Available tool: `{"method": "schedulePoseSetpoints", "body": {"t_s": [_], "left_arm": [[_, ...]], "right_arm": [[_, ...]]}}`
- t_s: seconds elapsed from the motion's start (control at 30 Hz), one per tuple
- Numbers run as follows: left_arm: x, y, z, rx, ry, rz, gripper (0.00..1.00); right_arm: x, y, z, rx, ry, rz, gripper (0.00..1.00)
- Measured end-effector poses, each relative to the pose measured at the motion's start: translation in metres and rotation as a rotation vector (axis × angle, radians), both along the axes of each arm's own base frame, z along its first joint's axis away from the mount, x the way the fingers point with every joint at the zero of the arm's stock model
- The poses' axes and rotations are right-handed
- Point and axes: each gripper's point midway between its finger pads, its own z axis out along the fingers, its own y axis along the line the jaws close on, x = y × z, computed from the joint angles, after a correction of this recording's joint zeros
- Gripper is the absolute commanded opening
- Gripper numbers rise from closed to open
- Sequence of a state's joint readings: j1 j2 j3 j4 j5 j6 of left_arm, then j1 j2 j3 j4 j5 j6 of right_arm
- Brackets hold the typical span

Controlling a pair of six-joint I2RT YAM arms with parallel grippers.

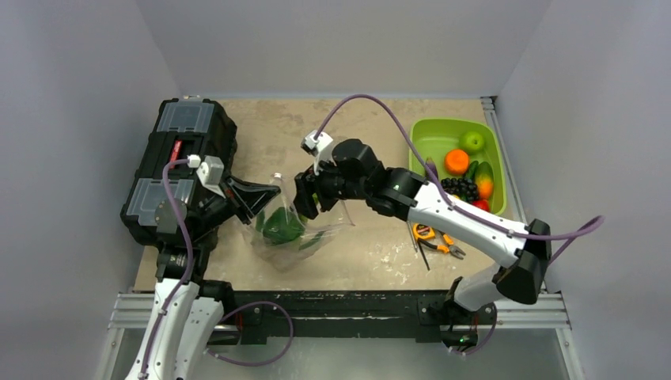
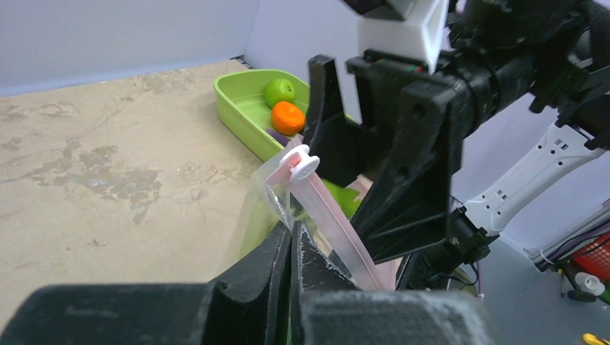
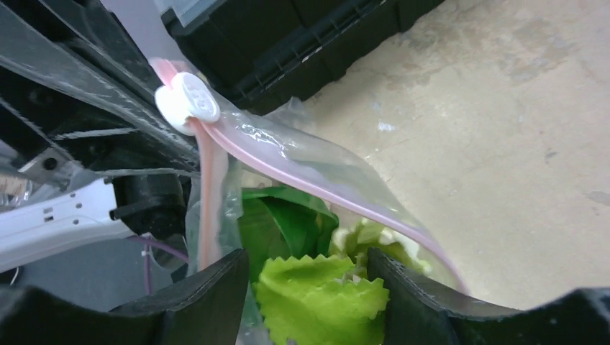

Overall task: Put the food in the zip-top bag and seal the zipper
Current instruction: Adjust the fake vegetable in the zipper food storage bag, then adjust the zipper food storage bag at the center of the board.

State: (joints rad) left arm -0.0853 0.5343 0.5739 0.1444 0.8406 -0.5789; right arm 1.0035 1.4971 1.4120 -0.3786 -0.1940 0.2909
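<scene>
Right gripper [image 3: 306, 260], parted, is straddling the food [image 3: 316, 310]; left gripper [image 2: 293, 241] is pinching the zip-top bag [image 3: 309, 154] at ten o'clock, so it is probably best withdrawing straight.

White-and-black left arm [image 1: 176, 313] and right arm [image 1: 467, 218] trail purple cables [image 1: 372, 97].

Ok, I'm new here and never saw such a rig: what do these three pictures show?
Two robot arms work at a table. The wide picture looks down from above; the other two come from cameras on each wrist. On the table are a black toolbox, a green bin of fruit, pliers and a clear bag with leafy greens inside. The left pincer is shut on the bag's edge near its pink strip. The right pincer stands open at the bag's mouth, leaves between its fingers.
</scene>
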Motion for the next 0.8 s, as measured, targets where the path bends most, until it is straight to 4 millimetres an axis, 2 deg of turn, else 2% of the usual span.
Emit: {"method": "schedulePoseSetpoints", "body": {"t_s": [0.23,0.37,0.47,0.5,0.6,0.73,0.8], "left_arm": [[0.001,0.003,0.004,-0.01,-0.013,0.031,0.0],[0.001,0.004,0.004,-0.011,-0.012,0.037,0.0],[0.002,0.004,0.004,-0.011,-0.013,0.038,0.0],[0.002,0.004,0.004,-0.011,-0.012,0.038,0.0],[0.002,0.004,0.004,-0.011,-0.013,0.038,0.0],[0.002,0.004,0.004,-0.011,-0.012,0.038,0.0],[0.002,0.004,0.004,-0.011,-0.012,0.038,0.0]], "right_arm": [[-0.003,-0.037,0.051,0.065,-0.068,-0.108,0.78],[-0.003,-0.078,0.083,0.12,-0.139,-0.234,0.78],[-0.004,-0.105,0.091,0.146,-0.17,-0.309,0.75],[-0.004,-0.112,0.088,0.143,-0.173,-0.327,0.71],[-0.003,-0.125,0.061,0.08,-0.156,-0.36,0.61],[-0.005,-0.126,0.015,-0.022,-0.108,-0.342,0.57],[-0.008,-0.127,-0.002,-0.056,-0.093,-0.326,0.55]]}}
